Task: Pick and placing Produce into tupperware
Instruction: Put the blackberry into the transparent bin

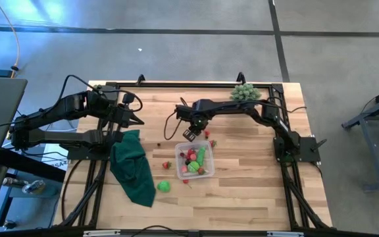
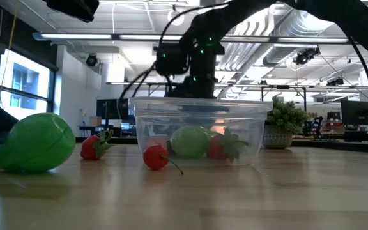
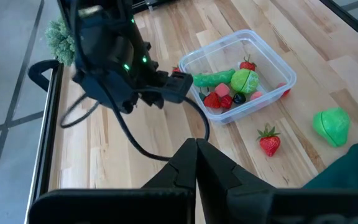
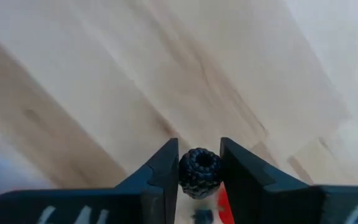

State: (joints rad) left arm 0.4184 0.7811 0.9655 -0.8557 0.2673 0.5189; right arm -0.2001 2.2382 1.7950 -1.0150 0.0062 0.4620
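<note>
Blackberry (image 4: 199, 172), round with its hollow end facing the right wrist camera, sits clamped between the right gripper (image 1: 190, 133) fingers, just upper left of the tupperware (image 1: 178, 150) at centre frame. Left gripper (image 3: 196, 163) is shut, empty, above the cloth (image 1: 133, 168).

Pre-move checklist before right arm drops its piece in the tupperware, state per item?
1. Right gripper shut on the dark berry: ok.
2. Berry seated between both fingers: ok.
3. Right gripper over the tupperware: not ok, it sits beside the rim, over bare table.
4. Tupperware upright, top open: ok.
5. Left gripper shut, parked clear of the container: ok.
6. Loose produce remaining: green ball and strawberry outside: not ok.
</note>
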